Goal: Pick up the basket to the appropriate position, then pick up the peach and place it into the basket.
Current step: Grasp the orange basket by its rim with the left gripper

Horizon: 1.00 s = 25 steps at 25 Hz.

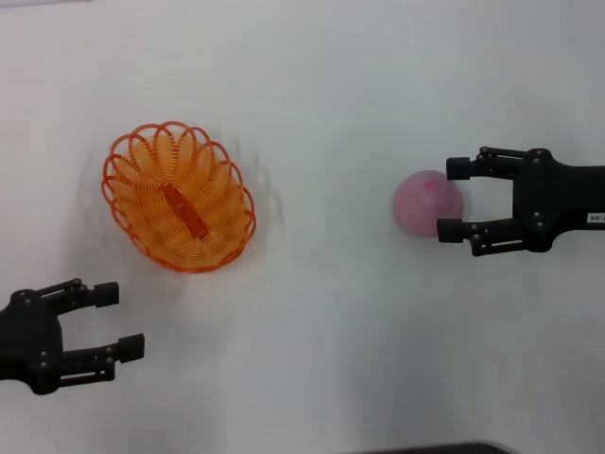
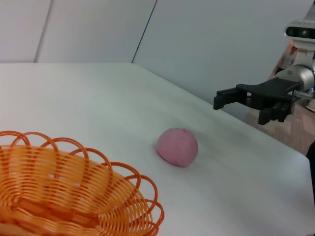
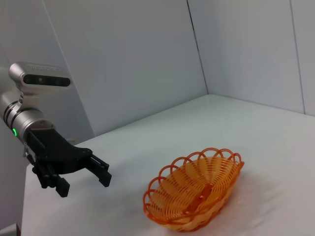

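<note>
The orange basket (image 1: 180, 196) stands empty on the white table, left of centre; it also shows in the left wrist view (image 2: 64, 191) and the right wrist view (image 3: 197, 189). The pink peach (image 1: 429, 202) lies on the table at the right, also in the left wrist view (image 2: 177, 146). My right gripper (image 1: 454, 199) is open, its fingertips on either side of the peach's right edge, above the table. My left gripper (image 1: 118, 322) is open and empty, below and to the left of the basket, apart from it.
The white table (image 1: 321, 359) has a dark front edge at the bottom. Grey walls stand behind it in the wrist views. The table's far edge (image 2: 275, 140) runs well beyond the peach.
</note>
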### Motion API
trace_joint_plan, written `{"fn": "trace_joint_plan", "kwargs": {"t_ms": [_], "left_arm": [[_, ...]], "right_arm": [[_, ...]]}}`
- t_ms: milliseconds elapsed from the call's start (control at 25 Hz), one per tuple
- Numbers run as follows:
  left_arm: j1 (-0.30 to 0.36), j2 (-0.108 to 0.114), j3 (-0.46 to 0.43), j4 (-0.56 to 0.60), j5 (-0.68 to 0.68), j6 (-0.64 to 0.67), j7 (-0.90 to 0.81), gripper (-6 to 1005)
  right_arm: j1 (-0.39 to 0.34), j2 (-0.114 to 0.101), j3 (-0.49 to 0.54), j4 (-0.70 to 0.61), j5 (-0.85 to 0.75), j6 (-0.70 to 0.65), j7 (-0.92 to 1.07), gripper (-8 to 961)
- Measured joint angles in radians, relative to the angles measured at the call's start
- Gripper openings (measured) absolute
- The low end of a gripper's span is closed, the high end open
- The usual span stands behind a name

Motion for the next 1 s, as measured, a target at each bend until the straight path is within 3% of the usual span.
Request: {"fn": "trace_joint_plan", "kwargs": {"t_ms": [720, 1000], "left_arm": [[-0.004, 0.0, -0.003, 0.004, 0.002, 0.005, -0.014, 855], [-0.028, 0.001, -0.007, 0.08, -0.002, 0.031, -0.09, 855]], "right_arm": [[0.004, -0.002, -0.002, 0.0, 0.0, -0.001, 0.001, 945], [0.013, -0.007, -0.003, 0.0, 0.0, -0.005, 0.016, 945]]}}
